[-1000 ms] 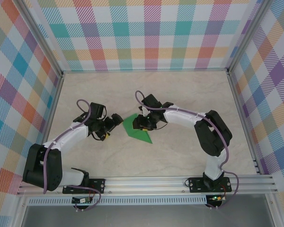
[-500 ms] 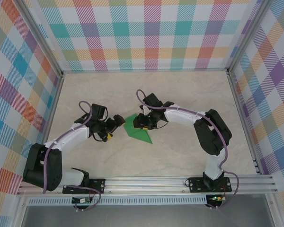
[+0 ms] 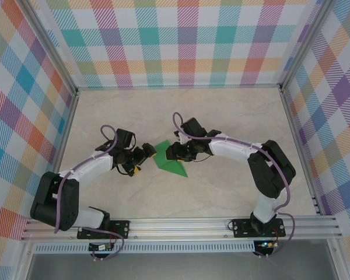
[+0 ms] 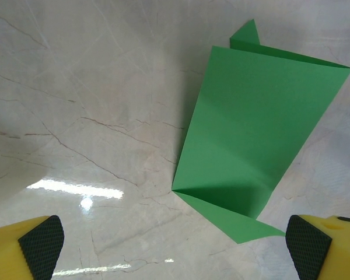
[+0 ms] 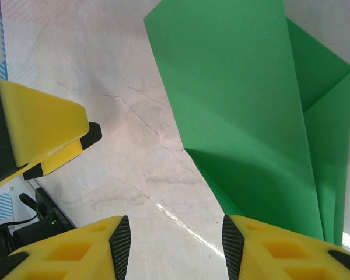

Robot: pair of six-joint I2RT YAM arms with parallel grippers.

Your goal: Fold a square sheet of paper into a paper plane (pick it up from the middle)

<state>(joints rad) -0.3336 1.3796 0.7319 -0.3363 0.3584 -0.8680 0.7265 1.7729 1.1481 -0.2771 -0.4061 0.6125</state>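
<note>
- The surface (image 3: 233, 116) is a pale marble-look slab with plaid walls (image 3: 186, 41) on the left, right and far sides, plus a metal rail (image 3: 181, 224) along the near edge.
- The right arm (image 3: 245, 153) reaches in from the near right and bends left toward the middle. The left arm (image 3: 84, 170) reaches from the near left and angles right.
- The green paper (image 3: 171, 164) lies around the middle of the surface, between the two hands. It's already creased into an angular shape with overlapping layers and a pointy flap toward the near right. One panel looks lifted a bit and throws a shadow in the wrist views.
- The left hand (image 3: 144, 153) sits just left of the paper with its jaws spread wide. Nothing is gripped; the left wrist view has only surface and a corner of the paper between the pads (image 4: 308, 244).
- The right hand (image 3: 170, 153) is over the paper's right edge, jaws about half apart and not clamping anything. One finger (image 5: 280, 248) hangs over the green and the other is over bare surface.
</note>
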